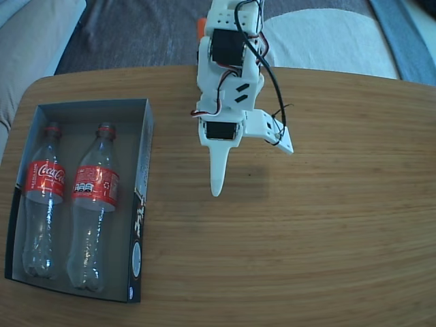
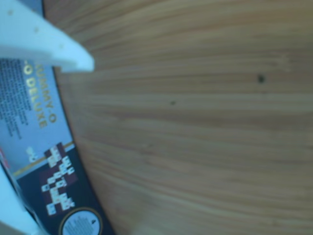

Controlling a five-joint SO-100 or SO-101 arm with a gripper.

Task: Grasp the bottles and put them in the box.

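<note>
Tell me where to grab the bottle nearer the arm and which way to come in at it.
Grip the right-hand bottle in the fixed view at its red label, coming straight down from above. It lies flat in the box, red cap toward the table's far edge, so only its top is free. The box wall and the other bottle flank it closely; fingers should probably span its width there.

Fixed view: high, looking down on whole tabletop. Wrist view: close over tabletop; both share box side.
</note>
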